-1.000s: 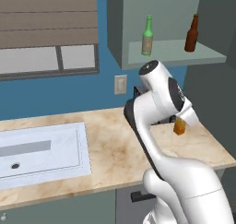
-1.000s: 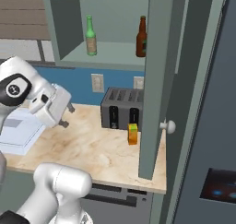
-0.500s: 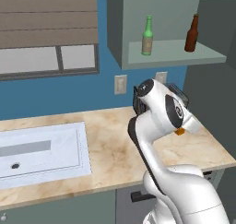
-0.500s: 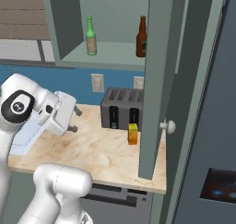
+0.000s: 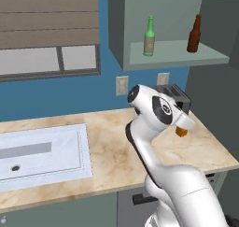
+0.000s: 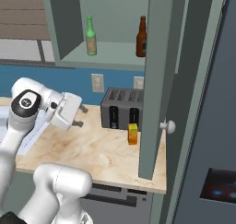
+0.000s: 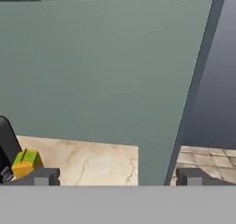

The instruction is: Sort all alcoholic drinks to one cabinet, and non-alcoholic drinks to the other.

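Orange carton: the small orange carton (image 6: 132, 133) with a green top stands on the beige marbled counter (image 6: 87, 149), seemingly just before the dark boxy toaster (image 6: 121, 108).
Glass bottles: the slim green bottle (image 6: 91, 36) and the dark brown bottle (image 6: 141, 37) stand upright on the cabinet shelf.
My gripper (image 6: 79, 117): jaws spread wide, grasping nothing.

Glossy glass bottles (image 5: 149, 36) — seemingly marble counter (image 5: 112, 151)

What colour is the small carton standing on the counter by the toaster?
Orange, with a green top: the small orange carton shows best in the right base view.
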